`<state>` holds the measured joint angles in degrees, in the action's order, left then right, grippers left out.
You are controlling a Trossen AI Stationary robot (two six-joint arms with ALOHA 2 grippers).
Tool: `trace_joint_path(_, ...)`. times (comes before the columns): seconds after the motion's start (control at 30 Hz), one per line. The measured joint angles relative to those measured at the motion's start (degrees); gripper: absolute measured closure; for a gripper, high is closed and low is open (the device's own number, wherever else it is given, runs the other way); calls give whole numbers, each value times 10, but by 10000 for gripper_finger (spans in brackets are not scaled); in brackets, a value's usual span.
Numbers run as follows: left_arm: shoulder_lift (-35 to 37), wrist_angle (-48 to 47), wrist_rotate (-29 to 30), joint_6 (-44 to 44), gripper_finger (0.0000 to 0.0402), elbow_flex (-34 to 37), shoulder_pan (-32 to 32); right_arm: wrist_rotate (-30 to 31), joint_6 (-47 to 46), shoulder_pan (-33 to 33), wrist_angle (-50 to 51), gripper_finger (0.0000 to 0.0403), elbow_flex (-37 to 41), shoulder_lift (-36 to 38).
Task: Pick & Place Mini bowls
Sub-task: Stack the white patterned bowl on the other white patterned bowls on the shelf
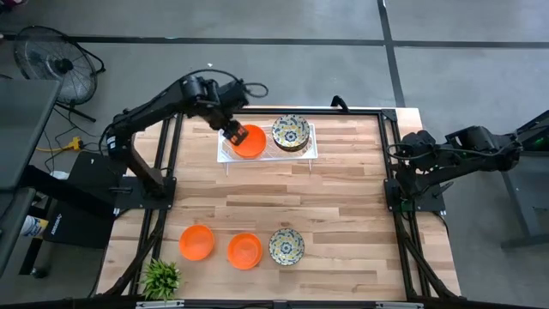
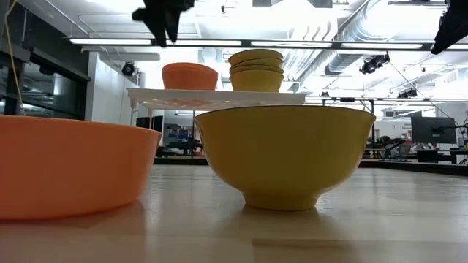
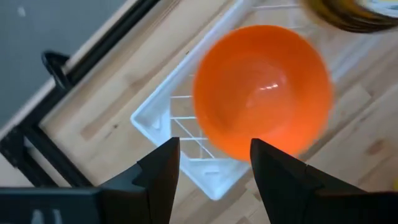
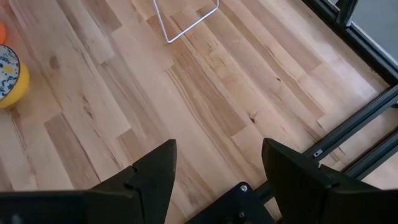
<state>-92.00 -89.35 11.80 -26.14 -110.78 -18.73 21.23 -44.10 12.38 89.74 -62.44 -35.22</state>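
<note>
Your left gripper hangs over the white tray, fingers parted, holding nothing; the orange bowl sits in the tray beside the stacked floral bowls. Two orange bowls and one floral bowl remain on the surface. Your right gripper is partly open, empty, parked at the surface's edge.

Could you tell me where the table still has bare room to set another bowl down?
The middle is free, between the white tray and the front row of two orange bowls and a floral bowl. Crowded: the tray, where the left gripper hovers.
</note>
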Motion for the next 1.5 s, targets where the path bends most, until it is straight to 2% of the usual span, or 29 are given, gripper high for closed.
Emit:
trace_joint_path(0.17,11,12,60,-7,211,0,102,-7,-21,0,0,178,0,0)
trace_joint_path(0.43,12,27,200,-88,211,0,270,-17,-35,0,0,178,0,0)
trace_joint_path(0.6,12,28,244,-106,211,0,333,-19,-41,0,0,178,0,-1)
trace_joint_path(0.77,12,58,245,-104,211,0,367,-25,-49,0,-11,178,0,-1)
trace_joint_path(0.9,12,140,231,-64,211,0,394,-23,-47,0,-12,178,0,-1)
trace_joint_path(1.07,13,297,221,29,211,27,413,-17,-48,0,-13,178,0,-1)
trace_joint_path(1.27,26,449,211,62,211,137,411,-17,-49,0,-13,178,0,-1)
trace_joint_path(1.5,94,630,211,69,211,301,405,-23,-60,0,-13,178,0,-10)
